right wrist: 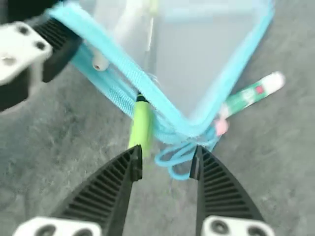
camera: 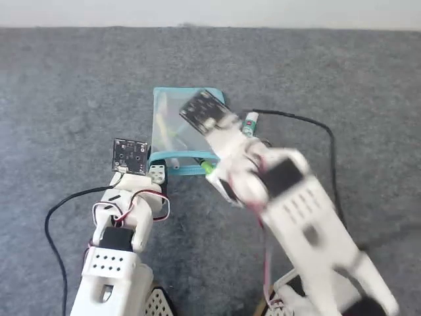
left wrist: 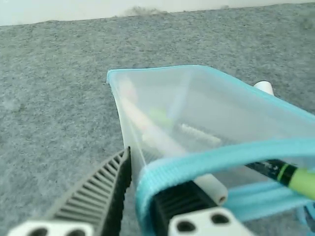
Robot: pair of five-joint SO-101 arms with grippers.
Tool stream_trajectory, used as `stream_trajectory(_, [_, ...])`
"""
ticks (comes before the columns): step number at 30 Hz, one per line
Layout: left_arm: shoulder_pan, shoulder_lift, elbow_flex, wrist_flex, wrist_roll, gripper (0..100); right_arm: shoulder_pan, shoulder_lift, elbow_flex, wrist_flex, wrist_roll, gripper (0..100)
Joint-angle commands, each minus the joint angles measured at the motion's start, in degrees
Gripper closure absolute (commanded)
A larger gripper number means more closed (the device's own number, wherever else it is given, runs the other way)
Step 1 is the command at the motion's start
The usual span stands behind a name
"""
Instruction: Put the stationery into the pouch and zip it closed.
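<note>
We look down on a grey, fuzzy felt-like carpet surface (camera: 72,79) that spreads out to the near and side edges. Along its far side we meet a plain pale white wall strip (camera: 210,12). The light falls soft and even, leaving only faint shadows on the grey.

Worktop: a grey, felt-like worktop (camera: 66,85) carried everything.
Pouch: a translucent plastic pouch with light-blue zip edging (camera: 166,125) lay on it.
Glue stick: a white-and-green glue stick lay just beside the pouch.
Cable: a black cable (camera: 309,122) trailed across it.
</note>
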Motion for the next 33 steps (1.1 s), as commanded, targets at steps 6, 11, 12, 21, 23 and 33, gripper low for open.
stream_trajectory(6, [0.79, -1.49, -1.10, -0.97, -0.62, 99, 3.30, -20.18, 11.87, -6.29, 0.88, 83.6])
stream_trajectory(11, [0.26, -1.49, -5.05, 2.20, -0.35, 99, 14.37, -14.90, 14.15, -11.21, -1.14, 83.6])
stream_trajectory(12, [0.26, -1.49, -6.11, 3.52, -0.35, 99, 16.57, -13.58, 14.77, -12.26, -2.55, 83.6])
stream_trajectory(21, [-2.37, -1.58, -10.42, 6.59, -0.09, 99, 25.45, -4.62, 31.82, -30.90, -6.51, 83.6])
stream_trajectory(23, [-8.53, -1.14, -13.32, 8.00, 1.58, 99, 25.10, -4.18, 32.00, -31.16, -6.51, 83.6])
stream_trajectory(33, [-6.42, -1.14, -11.12, 5.98, -1.93, 99, 23.25, -4.18, 32.35, -30.29, -6.24, 83.6])
